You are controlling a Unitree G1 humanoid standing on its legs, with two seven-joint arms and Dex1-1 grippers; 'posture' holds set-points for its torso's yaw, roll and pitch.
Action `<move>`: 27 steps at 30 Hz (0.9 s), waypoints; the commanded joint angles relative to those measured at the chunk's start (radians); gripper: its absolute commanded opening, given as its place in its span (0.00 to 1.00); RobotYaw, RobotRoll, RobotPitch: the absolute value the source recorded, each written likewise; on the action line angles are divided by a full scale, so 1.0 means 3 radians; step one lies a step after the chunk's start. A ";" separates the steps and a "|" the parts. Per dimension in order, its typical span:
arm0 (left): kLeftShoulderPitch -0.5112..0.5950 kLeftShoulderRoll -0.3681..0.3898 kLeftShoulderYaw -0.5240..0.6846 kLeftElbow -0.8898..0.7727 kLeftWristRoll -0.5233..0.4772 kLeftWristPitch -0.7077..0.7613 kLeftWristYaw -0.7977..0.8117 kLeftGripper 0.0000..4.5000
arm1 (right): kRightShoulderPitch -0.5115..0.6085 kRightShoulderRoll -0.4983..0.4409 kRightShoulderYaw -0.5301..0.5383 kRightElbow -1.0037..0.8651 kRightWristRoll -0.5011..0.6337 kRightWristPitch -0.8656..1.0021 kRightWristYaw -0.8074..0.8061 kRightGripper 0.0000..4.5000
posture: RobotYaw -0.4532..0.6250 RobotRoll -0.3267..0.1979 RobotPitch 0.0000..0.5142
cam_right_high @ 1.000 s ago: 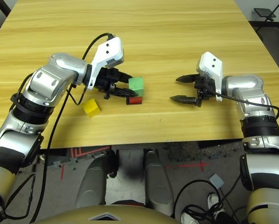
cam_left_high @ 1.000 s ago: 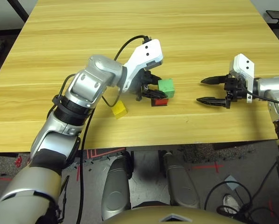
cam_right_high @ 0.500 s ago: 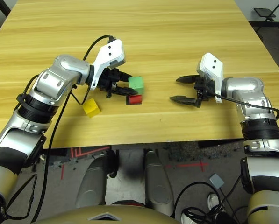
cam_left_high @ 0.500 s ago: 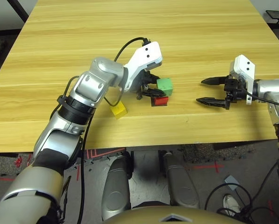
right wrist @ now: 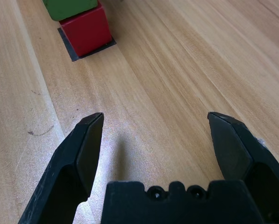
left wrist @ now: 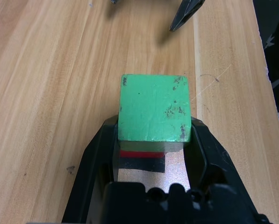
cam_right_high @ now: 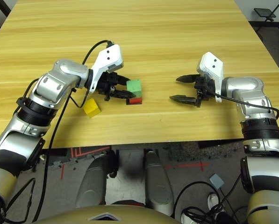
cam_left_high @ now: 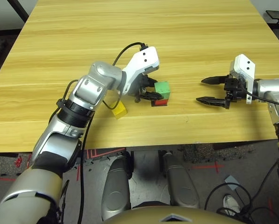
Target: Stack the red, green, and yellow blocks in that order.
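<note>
Left hand point(left wrist: 154, 135) grips green block point(left wrist: 153, 107) above red block point(right wrist: 87, 30), apparently aligning the stack, though contact is unclear; right hand point(right wrist: 155, 119) stands open, unneeded.

Left end effector point(left wrist: 154, 128) clamped shut, right end effector point(right wrist: 155, 116) spread open

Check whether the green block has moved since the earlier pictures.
Yes: the green block has shifted left, against the black patch in the left eye view.
</note>
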 commanded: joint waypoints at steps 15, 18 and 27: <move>0.0116 0.0230 0.0265 -0.0368 -0.0127 0.0280 0.0122 0.99 | -0.0002 -0.0032 -0.0046 -0.0005 0.0042 -0.0004 0.0007 1.00 | 0.45 0.72 0.47; 0.0368 0.0602 0.0381 -0.0710 -0.0194 0.0492 0.0114 0.99 | -0.0024 -0.0040 -0.0038 0.0039 0.0040 -0.0026 0.0023 1.00 | 0.46 0.73 0.47; 0.1352 0.1160 0.0979 -0.1627 -0.0431 0.1100 0.0540 0.99 | -0.0205 0.0024 0.0044 0.0293 -0.0010 -0.0156 0.0111 1.00 | 0.52 0.74 0.48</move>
